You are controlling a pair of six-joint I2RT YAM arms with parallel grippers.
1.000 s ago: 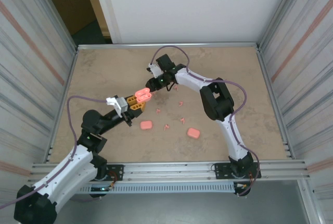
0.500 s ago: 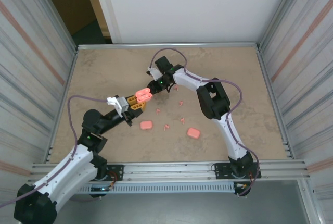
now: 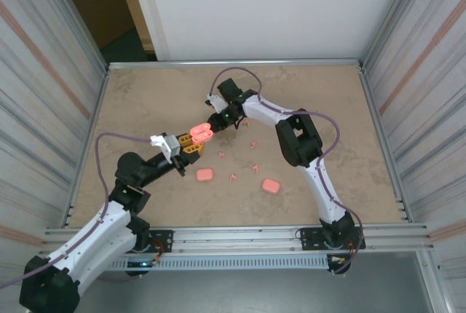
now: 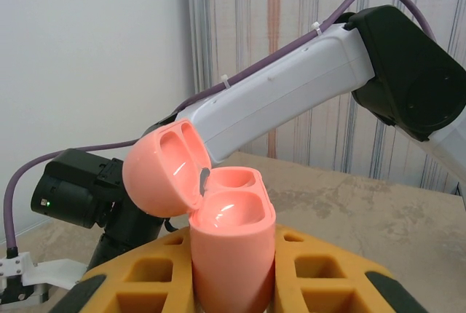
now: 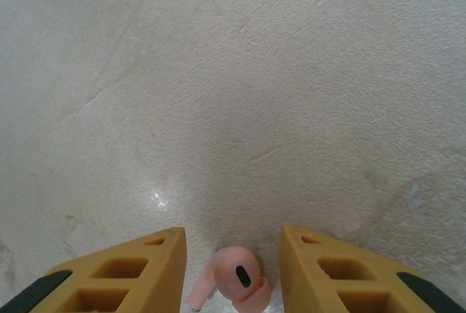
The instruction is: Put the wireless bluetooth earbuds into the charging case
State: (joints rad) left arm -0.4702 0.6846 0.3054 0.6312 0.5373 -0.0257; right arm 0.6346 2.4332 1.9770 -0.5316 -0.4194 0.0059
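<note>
Picking step. Left jaws clench open charging case; right jaws flank earbud, grip unclear. Next: close right jaws on earbud and lift.

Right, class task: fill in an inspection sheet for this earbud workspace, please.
Surface: beige, stone-patterned table.
Job's things: open pink case, both sockets empty; shut case and second shut case on the table; loose earbuds scattered between them.
Clutter: nothing seen.
End effectors: left end effector shut on the open pink case; right end effector open, fingers either side of one earbud, small gaps showing.
Cables: a purple cable loops off each arm.
Surroundings: striped walls at the sides, white panel behind.
</note>
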